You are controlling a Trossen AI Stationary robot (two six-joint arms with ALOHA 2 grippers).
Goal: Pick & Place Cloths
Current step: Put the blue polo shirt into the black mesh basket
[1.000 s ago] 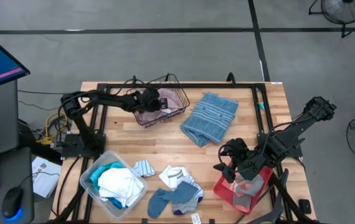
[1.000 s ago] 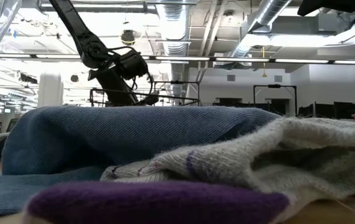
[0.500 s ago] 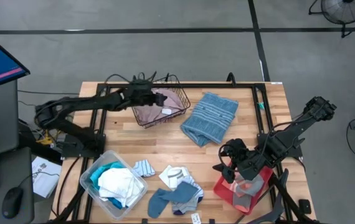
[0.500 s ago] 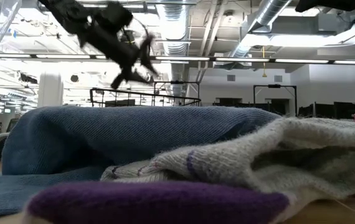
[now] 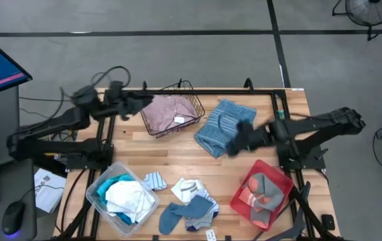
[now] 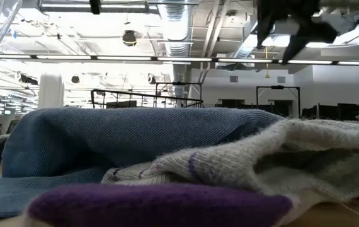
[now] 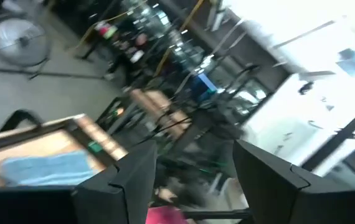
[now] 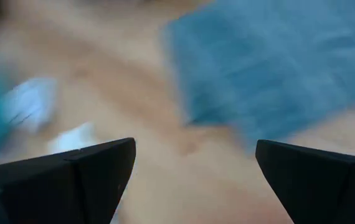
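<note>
A dusty pink shirt (image 5: pixel 167 114) lies in the black wire basket (image 5: pixel 195 102) at the far side. My left gripper (image 5: pixel 139 102) hangs open, raised and about level, left of the basket and clear of the shirt; nothing is between its fingers (image 7: pixel 193 149). The grey-blue striped towel (image 5: pixel 228 122) lies flat on the table right of the basket. My right gripper (image 5: pixel 232 143) hovers open above the towel's near right corner (image 8: pixel 271 68), pointing down at a slant. Grey and coral socks (image 5: pixel 261 191) lie on the red tray (image 5: pixel 243 203).
A clear bin (image 5: pixel 97 191) with turquoise and white cloths stands at the near left. A small striped cloth (image 5: pixel 154 181) and a heap of socks (image 5: pixel 191 206) lie near the front edge; these fill the low view (image 6: pixel 135 135). Bare wood shows in the table's middle.
My left gripper has let go of the pink shirt in the basket, risen and drawn back toward the table's left edge, tipping from pointing down to about level. My right gripper has swung from above the red tray toward the far left, over the striped towel. The shirt stays in the basket.
</note>
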